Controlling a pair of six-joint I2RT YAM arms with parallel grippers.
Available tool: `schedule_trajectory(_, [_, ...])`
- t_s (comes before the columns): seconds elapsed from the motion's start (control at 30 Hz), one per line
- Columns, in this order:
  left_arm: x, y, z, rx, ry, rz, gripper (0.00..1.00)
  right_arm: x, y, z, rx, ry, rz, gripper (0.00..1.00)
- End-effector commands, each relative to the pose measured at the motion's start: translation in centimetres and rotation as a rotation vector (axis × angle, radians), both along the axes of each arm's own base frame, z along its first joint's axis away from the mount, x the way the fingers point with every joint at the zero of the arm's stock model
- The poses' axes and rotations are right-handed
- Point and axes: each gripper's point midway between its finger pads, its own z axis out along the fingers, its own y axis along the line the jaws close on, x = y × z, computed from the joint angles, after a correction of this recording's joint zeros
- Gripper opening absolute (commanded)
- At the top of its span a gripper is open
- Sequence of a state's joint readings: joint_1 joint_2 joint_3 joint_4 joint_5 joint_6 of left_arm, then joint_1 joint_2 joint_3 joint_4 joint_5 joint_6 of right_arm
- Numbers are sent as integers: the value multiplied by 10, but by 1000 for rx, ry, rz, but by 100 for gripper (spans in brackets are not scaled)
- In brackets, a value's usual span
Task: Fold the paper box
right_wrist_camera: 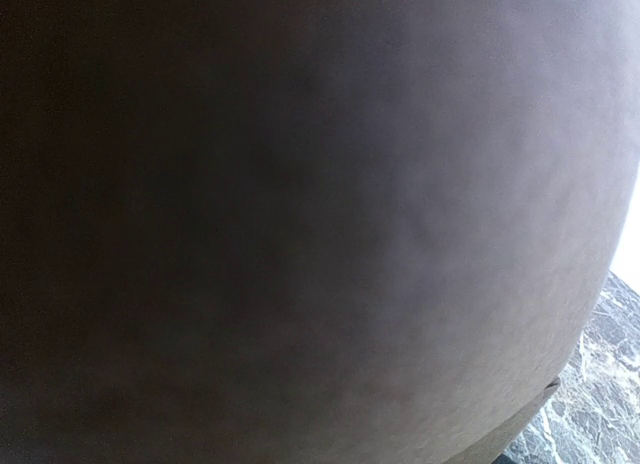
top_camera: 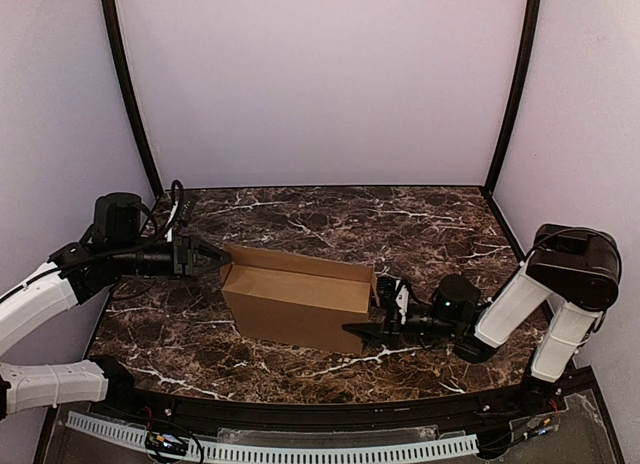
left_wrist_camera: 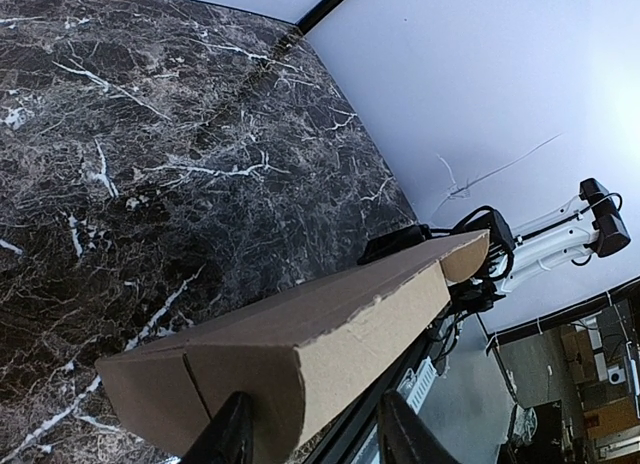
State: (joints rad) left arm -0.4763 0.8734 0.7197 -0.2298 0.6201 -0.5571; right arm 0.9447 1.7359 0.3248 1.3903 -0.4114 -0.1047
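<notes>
In the middle of the table [top_camera: 420,224], a little toward its near edge, the paper box [top_camera: 300,302] lies askew, its left end turned toward the far edge and its right end toward me. It already has shape: the long walls stand and the top is open, so I judge the folding well begun and the ends the part in hand.

My left gripper [top_camera: 210,257] meets the left end of the box with its jaws partly apart, astride the folded end wall. One finger [left_wrist_camera: 232,436] lies against the cardboard and the other shows a gap, so I do not count this as a clamp. My right gripper [top_camera: 378,306] is at the right end, one finger along the near face. Its wrist camera shows only blurred brown cardboard pressed close, so I cannot tell whether it pinches the wall or merely straddles it.

The next move, as I judge it, calls for both ends to be pressed in together and evenly, or the light box will slide or twist.

The table is dark marble with white veins, smooth and likely slippery. Pale walls close it in on three sides, with black posts [top_camera: 130,104] in the far corners
</notes>
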Motion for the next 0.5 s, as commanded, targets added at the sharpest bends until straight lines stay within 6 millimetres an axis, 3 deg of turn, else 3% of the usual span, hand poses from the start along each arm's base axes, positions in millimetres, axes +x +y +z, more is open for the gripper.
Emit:
schedule_trajectory(0.0, [-5,-4,8,-6,-11,-35,41,-1,2,-10,-28,11,4,61])
schedule_trajectory(0.47, [-10,4,-17,48,10,-18,41,-1,2,-11,-34,13,5,61])
